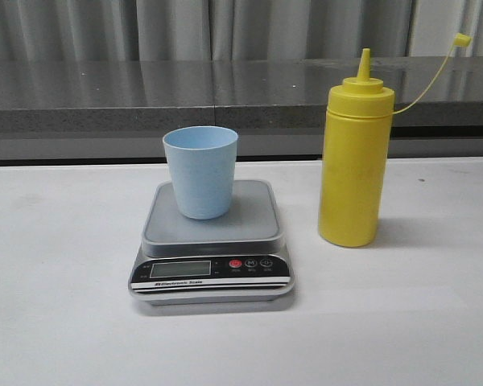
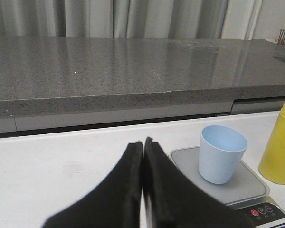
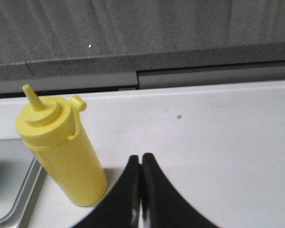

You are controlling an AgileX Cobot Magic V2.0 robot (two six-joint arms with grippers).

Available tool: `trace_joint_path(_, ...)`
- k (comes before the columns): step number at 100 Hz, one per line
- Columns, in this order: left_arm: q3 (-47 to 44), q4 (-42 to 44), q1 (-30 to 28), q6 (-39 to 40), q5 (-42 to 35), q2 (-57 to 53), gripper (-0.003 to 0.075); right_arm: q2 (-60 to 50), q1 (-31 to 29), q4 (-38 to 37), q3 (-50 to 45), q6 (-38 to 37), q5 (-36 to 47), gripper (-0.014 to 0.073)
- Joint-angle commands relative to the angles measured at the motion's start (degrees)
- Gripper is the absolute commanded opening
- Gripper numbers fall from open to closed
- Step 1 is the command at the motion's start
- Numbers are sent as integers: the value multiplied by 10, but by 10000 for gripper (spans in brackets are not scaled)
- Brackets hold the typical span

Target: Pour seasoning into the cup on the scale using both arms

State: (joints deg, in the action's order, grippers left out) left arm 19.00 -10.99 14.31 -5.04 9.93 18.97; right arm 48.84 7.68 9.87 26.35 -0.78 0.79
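The seasoning bottle (image 1: 352,165) stands upright on the white table (image 1: 56,305), just beside the scale (image 1: 212,245) on its right, nozzle uncapped, cap (image 1: 462,39) dangling on its tether. The cup (image 1: 200,171) sits upright on the scale's platform, toward the back, and looks empty. Neither arm shows in the front view; nothing is held. The right gripper (image 3: 141,164) hangs near the bottle with jaws pressed together; the left gripper (image 2: 143,147), jaws also pressed together, faces the cup. My read: step 1 is the grab. The right jaws should spread first, take the bottle mid-body and squeeze gently so nothing squirts. The left should steady the cup without pressing down on the platform.
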Motion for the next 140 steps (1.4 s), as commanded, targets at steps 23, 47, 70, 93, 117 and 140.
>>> trace_joint_path(23,15,-2,-3,-1,-45,5,-20,86,98,-34,-2,0,148,-67)
trace_joint_path(47,15,-2,-3,-1,-45,5,-20,154,122,-44,-80,0,354,-64)
trace_joint_path(70,15,-2,-3,-1,-45,5,-20,197,122,-122,-139,0,487,165)
trace_joint_path(93,15,-2,-3,-1,-45,5,-20,227,122,-154,-147,-1,516,673)
trace_joint_path(117,15,-2,-3,-1,-45,5,-20,289,122,-153,-147,-1,616,647)
trace_joint_path(140,15,-2,-3,-1,-45,5,-20,393,122,-152,-128,-1,727,647)
